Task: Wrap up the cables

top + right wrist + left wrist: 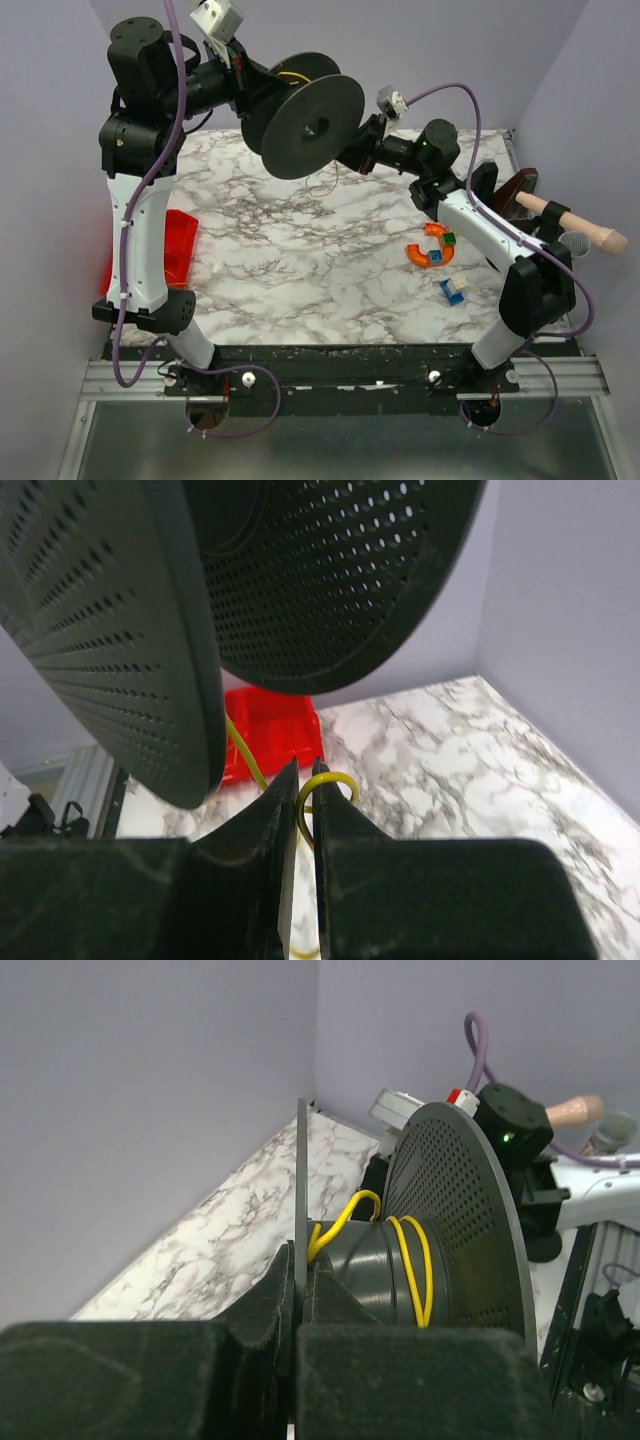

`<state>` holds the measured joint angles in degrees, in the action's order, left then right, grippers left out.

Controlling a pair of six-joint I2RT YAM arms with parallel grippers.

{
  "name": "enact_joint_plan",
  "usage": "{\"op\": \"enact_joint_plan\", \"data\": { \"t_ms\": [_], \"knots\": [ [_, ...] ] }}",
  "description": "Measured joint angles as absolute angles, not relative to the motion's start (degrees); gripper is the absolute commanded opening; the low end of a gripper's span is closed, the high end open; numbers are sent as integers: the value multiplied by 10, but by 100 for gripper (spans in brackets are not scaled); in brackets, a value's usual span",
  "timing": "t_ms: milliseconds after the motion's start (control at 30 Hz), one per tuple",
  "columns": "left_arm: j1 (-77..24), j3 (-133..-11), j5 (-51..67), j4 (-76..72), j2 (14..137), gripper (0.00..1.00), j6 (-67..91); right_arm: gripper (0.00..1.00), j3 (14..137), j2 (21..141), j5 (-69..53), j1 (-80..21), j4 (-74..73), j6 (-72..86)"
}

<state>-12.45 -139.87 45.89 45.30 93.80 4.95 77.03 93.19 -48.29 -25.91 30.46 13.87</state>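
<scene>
My left gripper (246,90) holds a black perforated spool (315,125) up in the air over the far part of the table. In the left wrist view its jaws (300,1272) are shut on the thin edge of one spool flange (300,1180). The yellow cable (415,1260) makes a few turns round the hub. My right gripper (352,152) is just right of the spool and below it. In the right wrist view its jaws (305,772) are slightly open round a loop of the yellow cable (330,780), which runs up under the spool (330,580). A thin loose length of cable (322,185) hangs above the table.
A red bin (172,245) stands at the left table edge, also seen in the right wrist view (270,730). An orange ring toy with blocks (432,248) and a blue-white block (453,289) lie on the right. A wooden-handled tool (572,222) sits at the right edge.
</scene>
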Motion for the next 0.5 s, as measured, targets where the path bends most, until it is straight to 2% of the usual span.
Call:
{"op": "enact_joint_plan", "data": {
  "t_ms": [67, 267, 500],
  "knots": [
    [-124, -1416, 459, 444, 946, 0, 74, 29, 773, 945, -489, -267, 358, 174],
    [-124, -1439, 458, 412, 958, 0, 126, 41, 772, 974, -489, -279, 445, 242],
    [-124, -1478, 454, 396, 966, 0, 138, 48, 745, 976, -476, -281, 476, 268]
  ]
}}
